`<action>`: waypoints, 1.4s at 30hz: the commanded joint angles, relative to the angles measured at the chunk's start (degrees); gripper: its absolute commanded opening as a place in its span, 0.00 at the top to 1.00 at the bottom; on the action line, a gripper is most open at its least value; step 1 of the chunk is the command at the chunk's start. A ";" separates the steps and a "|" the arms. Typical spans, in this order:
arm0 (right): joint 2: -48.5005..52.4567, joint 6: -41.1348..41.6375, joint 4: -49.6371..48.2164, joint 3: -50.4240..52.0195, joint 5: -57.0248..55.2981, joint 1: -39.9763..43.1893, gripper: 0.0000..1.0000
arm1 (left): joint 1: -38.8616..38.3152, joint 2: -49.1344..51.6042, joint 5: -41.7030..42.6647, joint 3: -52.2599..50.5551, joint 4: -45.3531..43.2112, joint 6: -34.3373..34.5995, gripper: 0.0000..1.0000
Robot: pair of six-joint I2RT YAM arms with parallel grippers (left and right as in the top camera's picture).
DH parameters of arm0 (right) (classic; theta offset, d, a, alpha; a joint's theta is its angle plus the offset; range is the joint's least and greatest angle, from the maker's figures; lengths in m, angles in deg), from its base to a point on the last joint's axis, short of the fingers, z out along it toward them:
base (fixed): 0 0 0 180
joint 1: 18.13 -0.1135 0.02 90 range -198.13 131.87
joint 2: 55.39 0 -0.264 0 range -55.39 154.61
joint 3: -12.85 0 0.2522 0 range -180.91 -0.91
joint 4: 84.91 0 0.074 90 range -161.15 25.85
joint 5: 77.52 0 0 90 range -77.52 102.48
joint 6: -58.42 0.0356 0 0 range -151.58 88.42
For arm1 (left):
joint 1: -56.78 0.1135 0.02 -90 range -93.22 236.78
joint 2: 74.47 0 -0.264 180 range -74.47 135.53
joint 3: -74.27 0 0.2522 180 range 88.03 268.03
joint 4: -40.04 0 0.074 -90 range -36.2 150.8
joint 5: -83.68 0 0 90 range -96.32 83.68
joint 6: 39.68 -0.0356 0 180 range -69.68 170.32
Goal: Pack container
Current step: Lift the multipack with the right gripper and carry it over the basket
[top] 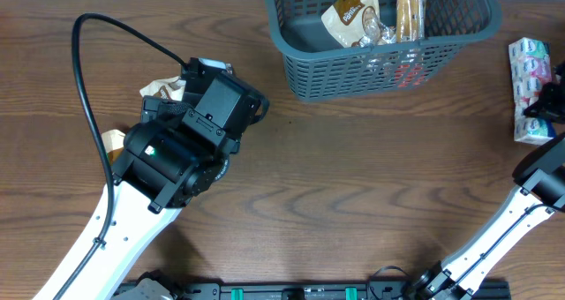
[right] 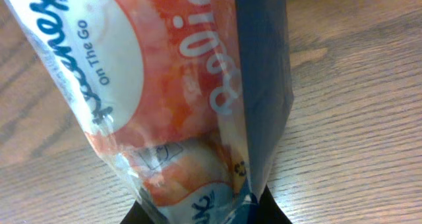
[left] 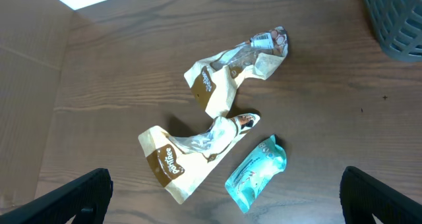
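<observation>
Fingers [left: 79, 197] on our left gripper [left: 227, 197] spread wide above snack packets [left: 191, 155]; our right gripper [right: 204, 214] pinches a tissue pack [right: 165, 85] by its end, and we fear it slipping before the basket [top: 353, 75] at the far edge.

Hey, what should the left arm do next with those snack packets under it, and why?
Probably lower the left gripper onto the teal packet. Its fingers are spread wide with nothing between them. The packet lies flat on the table, a little right of centre beneath the gripper and outside the container.
</observation>
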 commanded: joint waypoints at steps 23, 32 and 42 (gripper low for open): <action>-43.17 8.92 -6.97 -4.66 25.70 -14.01 0.98 | 0.24 0.20 -0.63 -0.26 0.15 0.31 0.01; -40.04 10.38 -10.43 -4.59 1.14 -37.33 0.98 | 0.24 0.20 -0.63 -0.28 0.17 0.31 0.01; -29.33 12.07 -9.84 -4.59 -12.26 -43.17 0.98 | 0.24 0.20 -0.63 -0.28 0.20 0.31 0.01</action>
